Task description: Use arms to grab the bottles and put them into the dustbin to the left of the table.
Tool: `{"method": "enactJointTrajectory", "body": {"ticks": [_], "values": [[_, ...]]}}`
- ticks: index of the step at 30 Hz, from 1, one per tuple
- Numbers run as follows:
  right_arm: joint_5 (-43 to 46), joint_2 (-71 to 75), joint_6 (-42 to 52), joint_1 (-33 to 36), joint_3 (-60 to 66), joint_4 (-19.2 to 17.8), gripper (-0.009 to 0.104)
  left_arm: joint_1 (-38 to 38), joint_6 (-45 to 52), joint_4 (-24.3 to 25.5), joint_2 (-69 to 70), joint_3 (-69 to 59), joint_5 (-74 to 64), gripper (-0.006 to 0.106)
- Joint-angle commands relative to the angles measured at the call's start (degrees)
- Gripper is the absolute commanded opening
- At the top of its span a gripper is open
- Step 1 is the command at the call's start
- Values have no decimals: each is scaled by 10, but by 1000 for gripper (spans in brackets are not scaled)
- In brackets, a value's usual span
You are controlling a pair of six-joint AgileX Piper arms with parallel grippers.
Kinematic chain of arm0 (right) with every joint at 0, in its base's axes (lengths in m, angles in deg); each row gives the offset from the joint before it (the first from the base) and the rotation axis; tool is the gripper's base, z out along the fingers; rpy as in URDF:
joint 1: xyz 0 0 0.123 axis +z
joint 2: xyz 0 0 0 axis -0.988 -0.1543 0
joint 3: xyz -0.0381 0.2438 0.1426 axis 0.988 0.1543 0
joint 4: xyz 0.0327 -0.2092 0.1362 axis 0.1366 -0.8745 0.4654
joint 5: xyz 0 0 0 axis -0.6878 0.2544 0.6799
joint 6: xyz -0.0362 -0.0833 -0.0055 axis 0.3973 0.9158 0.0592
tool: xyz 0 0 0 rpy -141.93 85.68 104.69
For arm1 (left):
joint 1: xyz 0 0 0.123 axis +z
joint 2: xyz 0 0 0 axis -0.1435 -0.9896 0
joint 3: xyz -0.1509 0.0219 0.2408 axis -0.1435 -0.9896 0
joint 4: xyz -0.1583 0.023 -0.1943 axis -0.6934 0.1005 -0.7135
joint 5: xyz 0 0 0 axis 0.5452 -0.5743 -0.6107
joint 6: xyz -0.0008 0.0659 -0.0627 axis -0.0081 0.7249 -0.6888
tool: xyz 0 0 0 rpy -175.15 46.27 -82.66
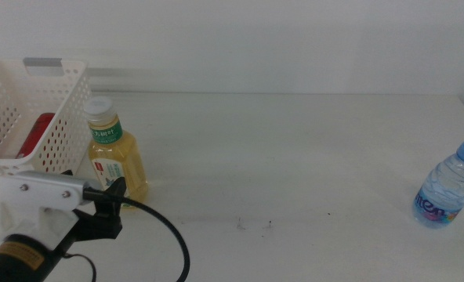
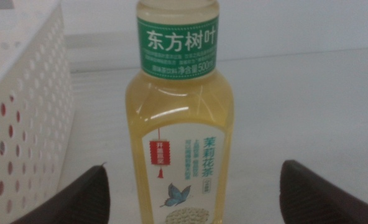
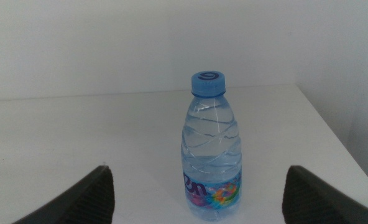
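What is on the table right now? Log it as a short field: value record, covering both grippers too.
tea bottle: tea bottle upright on the table, beside the dustbin, cap on
water bottle: water bottle upright near the table's right edge, blue cap on
dustbin: white dustbin at the table's left, tilted in the middle view, red can inside
left gripper: left gripper open, jaws short of the tea bottle, not touching
right gripper: right gripper open, facing the water bottle, apart from it

Tea bottle (image 2: 179, 143) ahead of the left gripper's jaws, green neck band reading 东方树叶 and 500ml, white label reading 茉莉花茶, water bottle (image 3: 212, 149) label print unreadable
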Motion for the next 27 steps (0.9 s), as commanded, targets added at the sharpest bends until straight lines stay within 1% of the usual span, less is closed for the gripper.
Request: {"method": "enactJointTrajectory", "body": {"ticks": [1,7,19,22,27], "values": [[5,3,2,-4,2,-4,85,-1,1,-4,-24,16,15,94],[5,3,2,-4,2,-4,85,-1,0,-14,-77,37,50,94],[5,3,2,-4,2,-4,85,4,1,-24,-147,90,51,94],[5,3,2,-4,2,-4,85,17,0,-9,-157,93,55,94],[5,3,2,-4,2,-4,85,45,-6,42,-177,114,54,94]]}}
